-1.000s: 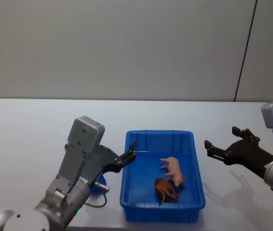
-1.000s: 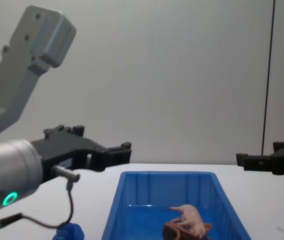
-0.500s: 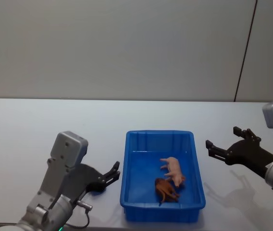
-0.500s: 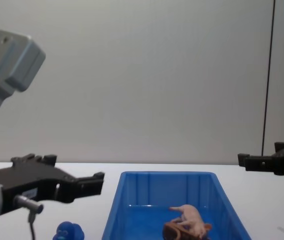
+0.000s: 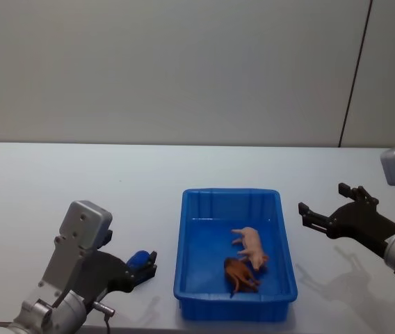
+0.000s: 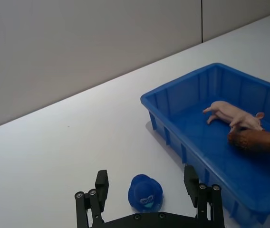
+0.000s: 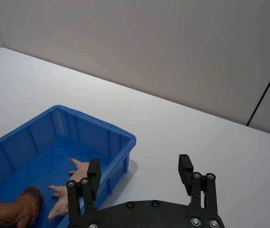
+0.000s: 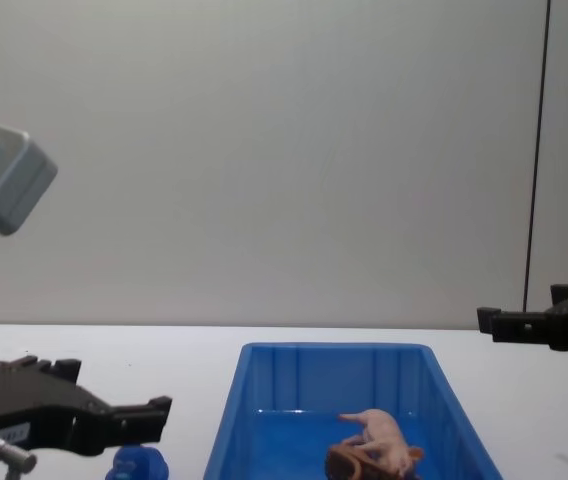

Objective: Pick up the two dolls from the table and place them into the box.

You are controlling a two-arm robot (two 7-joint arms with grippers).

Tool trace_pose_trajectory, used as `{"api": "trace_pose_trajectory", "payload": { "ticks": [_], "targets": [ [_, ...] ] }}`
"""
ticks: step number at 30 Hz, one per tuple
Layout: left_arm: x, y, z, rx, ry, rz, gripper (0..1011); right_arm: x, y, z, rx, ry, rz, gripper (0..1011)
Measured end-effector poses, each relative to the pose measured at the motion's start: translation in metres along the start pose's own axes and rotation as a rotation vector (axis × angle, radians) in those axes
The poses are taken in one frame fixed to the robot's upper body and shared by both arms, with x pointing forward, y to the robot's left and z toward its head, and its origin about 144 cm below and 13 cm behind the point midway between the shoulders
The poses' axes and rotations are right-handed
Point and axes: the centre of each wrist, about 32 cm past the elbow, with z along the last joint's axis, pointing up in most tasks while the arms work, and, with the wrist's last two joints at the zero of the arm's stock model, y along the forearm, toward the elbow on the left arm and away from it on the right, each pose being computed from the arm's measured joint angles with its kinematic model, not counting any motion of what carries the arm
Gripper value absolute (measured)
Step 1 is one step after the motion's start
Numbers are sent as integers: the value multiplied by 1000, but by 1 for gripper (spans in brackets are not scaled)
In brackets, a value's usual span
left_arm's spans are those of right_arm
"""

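The blue box stands mid-table with a pink pig and a dark brown animal lying inside it. A rounded blue figure sits on the white table just left of the box. My left gripper is low over the table and open. In the left wrist view the blue figure lies between the fingers without visible contact. My right gripper hovers open and empty to the right of the box.
A grey wall runs behind the table. Bare tabletop lies to the left of the box, behind it and at the far right. In the chest view the box rim is centre, the left gripper low left, the right gripper at the right edge.
My left arm has dropped and drawn back from beside the box's left rim, down to the blue figure on the table. The right arm and the toys in the box have stayed put.
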Motion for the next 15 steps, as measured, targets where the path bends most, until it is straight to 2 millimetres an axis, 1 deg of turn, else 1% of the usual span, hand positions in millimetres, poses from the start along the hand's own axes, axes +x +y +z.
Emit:
{"api": "trace_pose_trajectory", "payload": {
  "ticks": [8, 15],
  "targets": [
    [13, -6, -7, 41, 0, -38, 1001, 0, 0, 0, 0, 0, 0, 1001],
    [25, -15, -13, 66, 1, -80, 1001, 0, 0, 0, 0, 0, 0, 1001]
  ]
}}
